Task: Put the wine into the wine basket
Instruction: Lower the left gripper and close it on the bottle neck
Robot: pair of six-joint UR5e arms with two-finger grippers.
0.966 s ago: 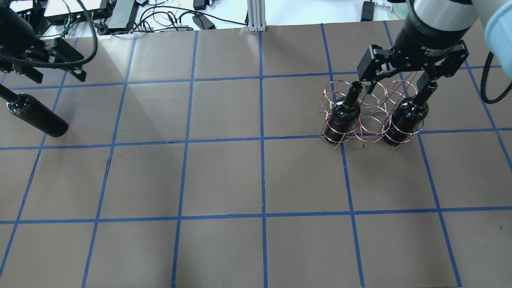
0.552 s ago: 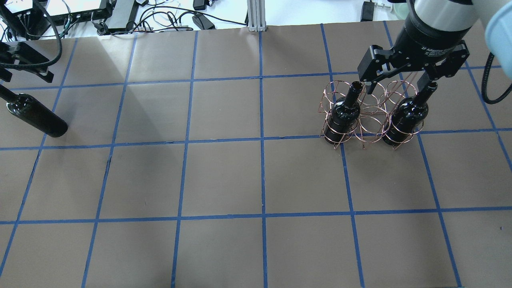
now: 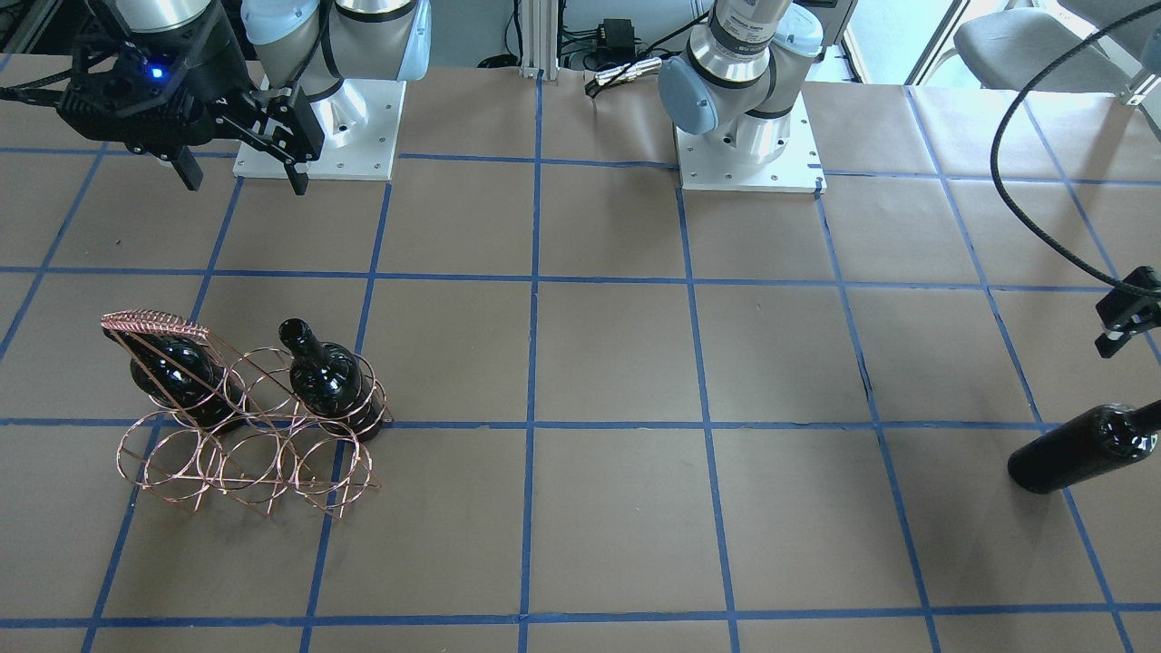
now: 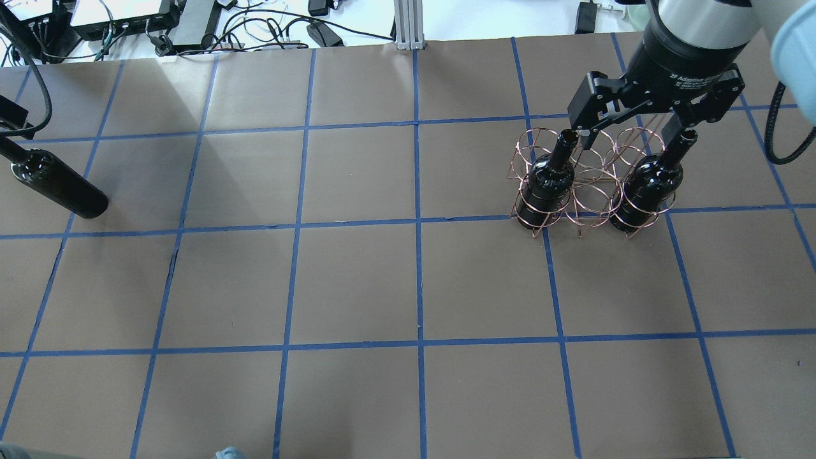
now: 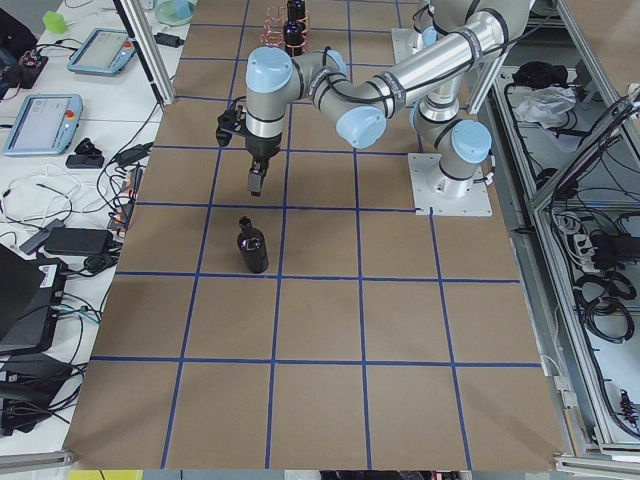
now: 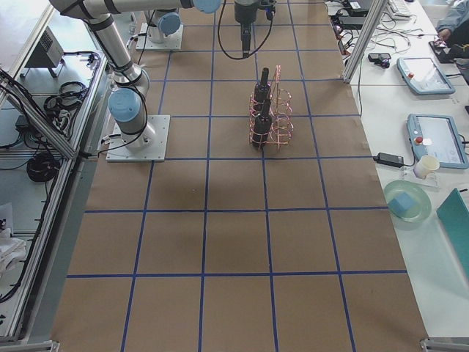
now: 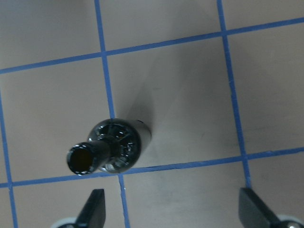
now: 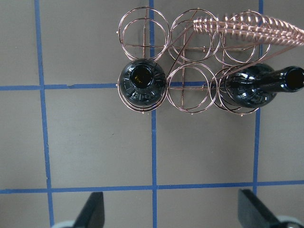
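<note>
Black glossy glass: the wine [image 4: 58, 186], upright on the paper-covered table [image 4: 357, 280] out at the left end, well apart from the wine basket [image 4: 590, 191]. Above it and a little off its mouth, the left gripper [image 7: 172, 205], fingers spread wide, holding nothing. Over at the right, copper wire rings around two look-alike bottles [image 4: 547, 182], in the end slots of the row nearer the robot. Above that basket, the right gripper [image 4: 630, 135] — fingers wide apart too, nothing between them.
</note>
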